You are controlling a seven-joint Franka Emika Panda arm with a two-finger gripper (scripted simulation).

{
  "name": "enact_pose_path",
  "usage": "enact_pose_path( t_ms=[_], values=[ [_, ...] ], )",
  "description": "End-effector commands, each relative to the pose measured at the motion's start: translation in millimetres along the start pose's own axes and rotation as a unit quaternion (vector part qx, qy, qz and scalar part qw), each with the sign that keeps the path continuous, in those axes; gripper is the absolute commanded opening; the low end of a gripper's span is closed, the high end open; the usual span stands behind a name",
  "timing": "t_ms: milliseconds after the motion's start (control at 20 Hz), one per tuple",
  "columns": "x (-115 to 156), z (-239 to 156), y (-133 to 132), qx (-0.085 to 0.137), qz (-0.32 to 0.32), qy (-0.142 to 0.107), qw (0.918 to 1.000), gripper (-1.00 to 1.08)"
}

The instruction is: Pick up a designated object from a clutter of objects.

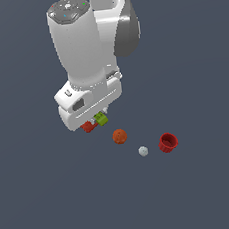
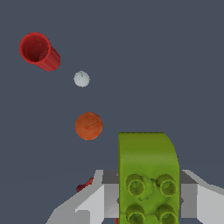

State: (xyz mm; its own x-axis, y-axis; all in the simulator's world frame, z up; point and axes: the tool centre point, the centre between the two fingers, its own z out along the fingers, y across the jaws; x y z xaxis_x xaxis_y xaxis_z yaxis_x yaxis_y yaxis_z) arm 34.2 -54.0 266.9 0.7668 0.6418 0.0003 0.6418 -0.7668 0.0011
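Five small items make the clutter, and the one I want, the tiny lime-green rectangular toy brick with studs, sits now between the grey fingers of the white gripper. In the wrist view the brick fills the gap and both fingers look pressed against its sides, so I judge the claw is clenched on it. In the exterior view I see only a small green corner under the hand, and I cannot tell if the brick is off the floor or not.

Risks, as I see them: the brick looks a bit tilted in the jaws, so it may slip or rotate if I lift too fast. Also the red drill-like toy lies directly beside the brick, partly under the hand, approx. touching it; a finger could catch it and drag it up or push it.

Other things: the textured orange ball is near, the small white ball is farther, and the red cup standing upright is well apart. None of them blocks a straight lift, imo.
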Motion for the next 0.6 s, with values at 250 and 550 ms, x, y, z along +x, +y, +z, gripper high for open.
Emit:
enact_pose_path(
  t_ms=[250,550],
  values=[
    [-3.0,-64.8,-15.4,0.0,0.0,0.0,1.0,-1.0],
    [-3.3,-93.8,-21.3,0.0,0.0,0.0,1.0,-1.0]
  ],
)
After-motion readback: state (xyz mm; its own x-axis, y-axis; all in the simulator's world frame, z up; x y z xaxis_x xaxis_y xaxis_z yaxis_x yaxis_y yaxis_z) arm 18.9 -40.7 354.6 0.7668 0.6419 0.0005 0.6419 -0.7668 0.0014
